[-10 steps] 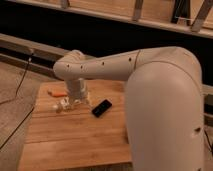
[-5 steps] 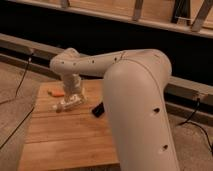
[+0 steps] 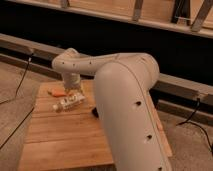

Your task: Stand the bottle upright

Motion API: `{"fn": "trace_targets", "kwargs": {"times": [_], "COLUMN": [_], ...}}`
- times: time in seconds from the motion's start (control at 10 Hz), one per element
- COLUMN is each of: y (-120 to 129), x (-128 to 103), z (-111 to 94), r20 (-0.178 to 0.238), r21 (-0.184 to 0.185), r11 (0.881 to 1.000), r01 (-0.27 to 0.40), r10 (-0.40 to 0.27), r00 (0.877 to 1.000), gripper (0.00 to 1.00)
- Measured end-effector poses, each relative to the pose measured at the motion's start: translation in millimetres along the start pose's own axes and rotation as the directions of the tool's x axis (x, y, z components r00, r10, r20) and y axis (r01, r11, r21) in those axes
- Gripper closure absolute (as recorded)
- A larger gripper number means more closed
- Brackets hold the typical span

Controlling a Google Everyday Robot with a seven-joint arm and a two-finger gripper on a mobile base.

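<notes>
Nothing is righted yet: the bottle (image 3: 69,103) is seen lying on the surface (image 3: 60,140), the hand (image 3: 75,91) positioned right over it, open and empty.

Robot arm (image 3: 125,100) clad in smooth off-white shells
Rounded, cream-white casings (tinted warm by the light) are joined at a bulbous elbow, and three small dark round holes are seen along the large near segment. The gripper (image 3: 75,93) is found at the arm's narrow far end, just above the bottle (image 3: 69,103).
</notes>
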Motion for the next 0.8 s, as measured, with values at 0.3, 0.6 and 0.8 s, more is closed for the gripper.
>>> {"fn": "trace_targets", "kwargs": {"times": [0.3, 0.6, 0.8], "y": [3.8, 6.4, 7.3], "x": [-23.7, -40.2, -49.5], "z": [10.8, 23.7, 33.5], "r20": [0.052, 0.095, 0.119], "r21": [-0.028, -0.068, -0.097], "r11": [0.996, 0.988, 0.980], "r01": [0.081, 0.140, 0.173], "r10": [-0.080, -0.134, -0.161], "r00": [0.995, 0.986, 0.980], "gripper": [0.35, 0.35, 0.35]}}
